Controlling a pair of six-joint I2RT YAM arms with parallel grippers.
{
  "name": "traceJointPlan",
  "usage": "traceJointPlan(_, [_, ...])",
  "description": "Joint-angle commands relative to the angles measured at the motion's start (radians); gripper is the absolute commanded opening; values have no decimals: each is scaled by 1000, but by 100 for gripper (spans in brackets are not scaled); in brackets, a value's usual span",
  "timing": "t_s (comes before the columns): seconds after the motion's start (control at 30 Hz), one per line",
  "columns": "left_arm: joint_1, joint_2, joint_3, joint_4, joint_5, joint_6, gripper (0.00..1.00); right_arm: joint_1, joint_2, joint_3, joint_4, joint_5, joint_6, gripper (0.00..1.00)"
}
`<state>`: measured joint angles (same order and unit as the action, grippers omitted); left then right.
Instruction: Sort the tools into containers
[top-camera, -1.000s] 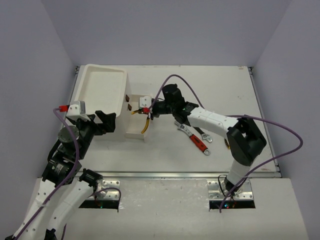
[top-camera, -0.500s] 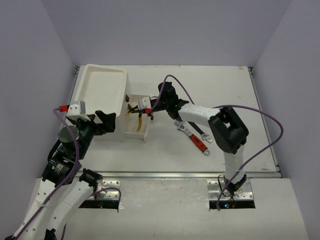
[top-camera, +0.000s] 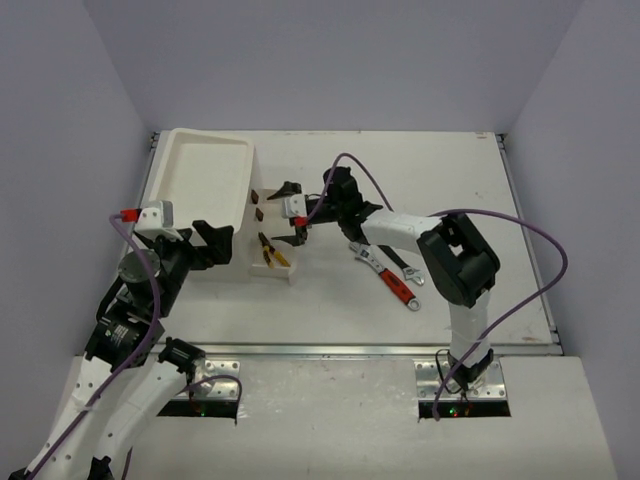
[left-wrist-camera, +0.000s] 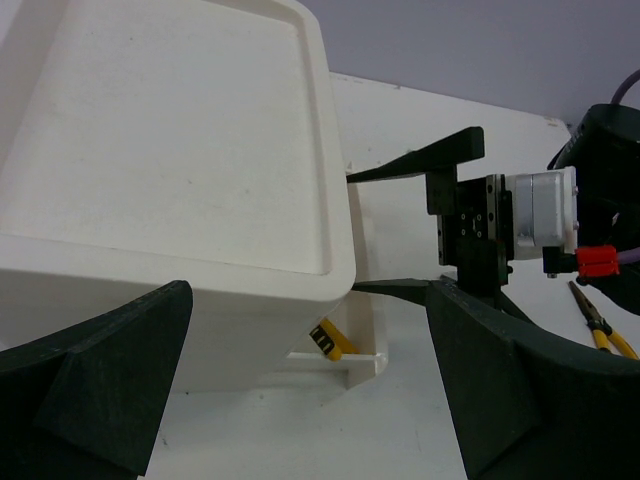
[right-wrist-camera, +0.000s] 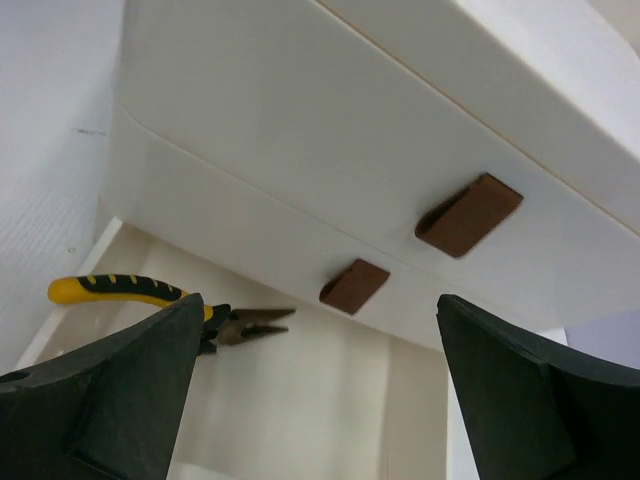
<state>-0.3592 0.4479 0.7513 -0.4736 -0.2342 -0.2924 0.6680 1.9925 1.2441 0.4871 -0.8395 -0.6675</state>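
Item 1. Tall white plastic box with a shallow rectangular tray top (top-camera: 200, 150): I am seeing it standing at the far left of the table (top-camera: 450, 180). Two small dark-red knobs (right-wrist-camera: 468, 215) are showing on its right face.

Item 2. White drawer (top-camera: 285, 270): I am logging it as standing open, pulled out to the right from the low part of the box.

Item 3. Yellow-handled pliers (top-camera: 270, 250): these are lying flat inside the open drawer, with the dark nose toward the far side and the handles toward the near side.

Item 4. Right pincer (top-camera: 292, 213): I am watching it hanging over the far end of the drawer, just right of the knobs. Its fingers are spreading wide, and the pliers are lying below and apart from them.

Item 5. Left pincer (top-camera: 197, 243): I am seeing it spread wide at the near right corner of the box. I cannot tell whether it is touching the box.

Item 6. Red-handled adjustable wrench (top-camera: 400, 290): this is lying on the table right of the drawer, beneath the right arm.

Item 7. Black-handled adjustable wrench (top-camera: 410, 273): this is lying just beside the red-handled wrench, on its right.
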Motion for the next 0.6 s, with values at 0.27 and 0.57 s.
traceJointPlan(0.27, [7, 4, -4, 52, 19, 16, 100, -202, -210, 216, -758, 1178, 813, 99])
traceJointPlan(0.57, [6, -9, -4, 55, 35, 15, 100, -643, -609, -342, -891, 1122, 1040, 97])
